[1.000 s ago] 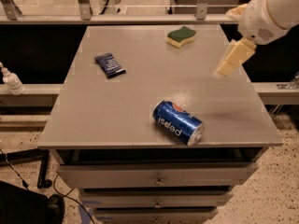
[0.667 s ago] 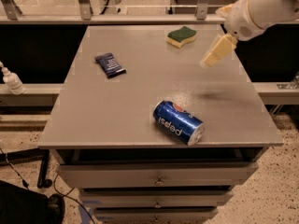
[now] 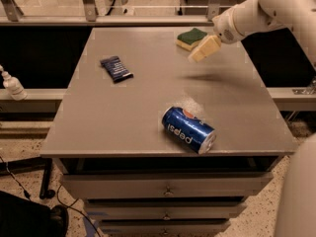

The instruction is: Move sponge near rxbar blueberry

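Nearest us, the drawer fronts (image 3: 168, 191) under the table (image 3: 98, 127). On the near right of the top a Pepsi can (image 3: 189, 129) lies on its side, well apart from everything else. We judge it off the route, though it could roll if knocked. Further back, left of centre, the rxbar blueberry (image 3: 116, 68) lies flat in its dark wrapper, with room on the table beside it. Far right, the gripper (image 3: 205, 49) hangs at the end of the arm (image 3: 256, 14), pale, pointing down-left. Its shadow (image 3: 212, 77) falls on the table nearer to us, so we read it as raised off the surface. Open or closed: fully open. Right behind it, close to the far edge, the sponge (image 3: 192, 38) sits flat, green scouring side up, yellow foam below. The gripper's tip overlaps its near right corner in view; contact unclear. Sponge and rxbar blueberry are well apart, so the move isn't done.

Handling, our judgement: light, soft, squashes under a pinch, not fragile, not slippery; the rough top helps. It's low, so come down almost to the table and pinch the yellow foam sides across the shorter width, near the middle, so it doesn't pivot. Being light, it may slide if nudged first.
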### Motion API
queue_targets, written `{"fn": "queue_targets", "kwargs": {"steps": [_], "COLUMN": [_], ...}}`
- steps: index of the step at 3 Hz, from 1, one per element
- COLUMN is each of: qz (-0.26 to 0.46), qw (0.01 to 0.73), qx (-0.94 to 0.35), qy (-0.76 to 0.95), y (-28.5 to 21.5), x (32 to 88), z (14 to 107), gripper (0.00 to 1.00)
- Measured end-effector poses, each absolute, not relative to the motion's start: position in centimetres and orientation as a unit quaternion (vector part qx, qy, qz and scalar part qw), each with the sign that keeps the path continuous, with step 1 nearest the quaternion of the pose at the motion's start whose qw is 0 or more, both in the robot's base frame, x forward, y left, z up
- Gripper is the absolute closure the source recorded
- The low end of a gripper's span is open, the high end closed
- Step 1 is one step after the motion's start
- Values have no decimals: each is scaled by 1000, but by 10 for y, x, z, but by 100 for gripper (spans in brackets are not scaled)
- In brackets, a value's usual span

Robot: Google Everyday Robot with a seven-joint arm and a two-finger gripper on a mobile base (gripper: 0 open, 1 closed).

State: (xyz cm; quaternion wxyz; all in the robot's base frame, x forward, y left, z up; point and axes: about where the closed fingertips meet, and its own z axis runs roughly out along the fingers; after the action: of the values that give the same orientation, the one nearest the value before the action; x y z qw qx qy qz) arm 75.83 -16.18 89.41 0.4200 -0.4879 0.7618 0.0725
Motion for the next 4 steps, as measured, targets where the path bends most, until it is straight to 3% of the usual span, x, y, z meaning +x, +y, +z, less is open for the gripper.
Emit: {"fn": "queue_targets", "kwargs": {"steps": [2, 4], "qz": [129, 131], "qw": [453, 466], "qx": [-398, -363], "qy": [787, 796], "y": [-150, -150], "x": [824, 860], "z": [871, 852], "gripper": [0, 0]}}
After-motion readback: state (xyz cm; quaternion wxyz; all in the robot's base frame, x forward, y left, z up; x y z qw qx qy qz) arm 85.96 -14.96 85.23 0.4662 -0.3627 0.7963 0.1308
